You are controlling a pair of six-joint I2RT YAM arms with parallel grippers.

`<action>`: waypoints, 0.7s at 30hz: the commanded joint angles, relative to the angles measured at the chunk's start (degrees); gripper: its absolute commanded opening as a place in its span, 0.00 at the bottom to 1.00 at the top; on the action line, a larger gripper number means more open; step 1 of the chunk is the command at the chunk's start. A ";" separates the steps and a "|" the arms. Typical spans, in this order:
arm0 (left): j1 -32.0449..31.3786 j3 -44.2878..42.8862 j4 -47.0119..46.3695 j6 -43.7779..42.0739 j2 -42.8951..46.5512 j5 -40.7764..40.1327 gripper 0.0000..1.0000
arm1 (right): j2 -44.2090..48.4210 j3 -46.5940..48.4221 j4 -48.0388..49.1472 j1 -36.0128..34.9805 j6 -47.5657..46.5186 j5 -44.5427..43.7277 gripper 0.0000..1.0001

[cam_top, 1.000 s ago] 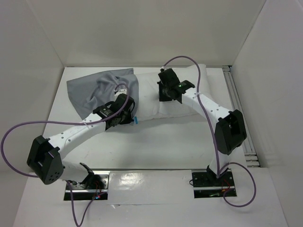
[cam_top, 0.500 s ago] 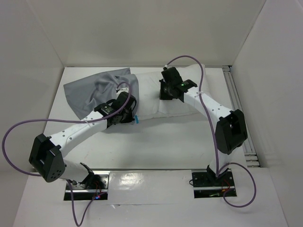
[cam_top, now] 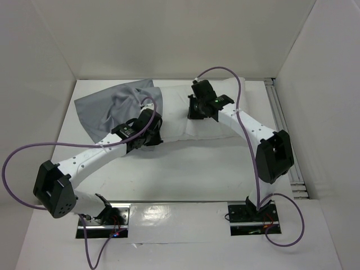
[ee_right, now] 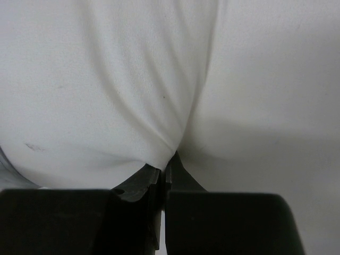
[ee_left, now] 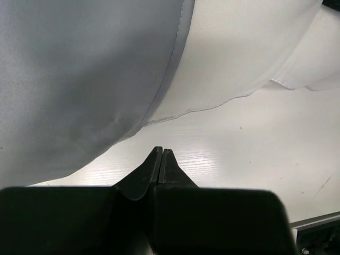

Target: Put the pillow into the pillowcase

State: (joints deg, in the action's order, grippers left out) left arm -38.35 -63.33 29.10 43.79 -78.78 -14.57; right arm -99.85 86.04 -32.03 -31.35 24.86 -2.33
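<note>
Top external: one pillow [cam_top: 174, 112], one pillowcase [cam_top: 107, 107]

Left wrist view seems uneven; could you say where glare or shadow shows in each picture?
Left wrist: bright sheen on the white table, the limp grey fabric pillowcase in shade, the left hand a black silhouette. Right wrist: soft shadowed creases in the plump white rectangular pillow. Top external: glare on the near table strip.

Robot lab cell, white enclosure walls [cam_top: 169, 39], white table [cam_top: 185, 169], bolted arm bases [cam_top: 251, 216], purple cables [cam_top: 218, 68]
</note>
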 commanded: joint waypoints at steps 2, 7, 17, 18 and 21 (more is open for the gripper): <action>-0.24 0.31 -1.68 0.15 1.26 0.51 0.02 | 0.01 1.05 3.47 -0.73 1.94 1.98 0.00; -3.30 0.31 3.05 4.02 2.85 -12.21 0.67 | 0.01 1.06 2.94 -1.25 1.94 1.98 0.00; -3.93 -3.99 8.87 5.16 -6.20 -24.36 0.72 | -1.05 2.73 2.41 -1.78 1.94 0.93 0.00; -3.93 -3.99 8.87 5.69 -6.21 -24.98 0.69 | -1.05 2.73 2.41 -1.78 1.94 0.92 0.00; -3.93 -5.22 9.56 5.69 -8.31 -25.68 0.57 | -1.05 2.73 1.89 -1.78 1.94 0.92 0.00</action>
State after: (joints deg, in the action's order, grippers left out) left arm -42.19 -65.28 37.19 48.47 -86.15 -36.25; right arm -99.94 86.26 -32.05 -32.27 24.95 -2.39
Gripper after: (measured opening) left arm 0.593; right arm 0.027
